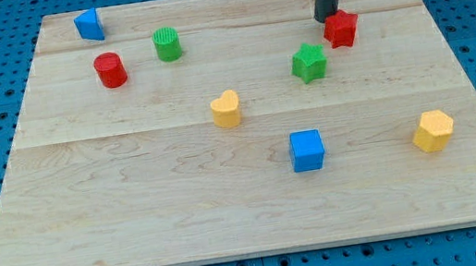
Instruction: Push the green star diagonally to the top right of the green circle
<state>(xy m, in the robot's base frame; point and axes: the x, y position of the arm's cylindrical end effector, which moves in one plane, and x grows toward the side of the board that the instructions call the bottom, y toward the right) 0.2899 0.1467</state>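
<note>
The green star (308, 62) lies right of the board's middle, in the upper half. The green circle (167, 44) stands far to its left, near the view's top. My tip (329, 18) is at the lower end of the dark rod, above and to the right of the green star, apart from it. The tip sits just left of the red star (341, 28), touching or almost touching its upper left edge.
A red cylinder (110, 70) stands left of the green circle. A blue block (89, 25) is at the top left. A yellow heart-like block (226, 109), a blue cube (307, 150) and a yellow hexagon-like block (433, 131) lie lower on the wooden board (90, 210).
</note>
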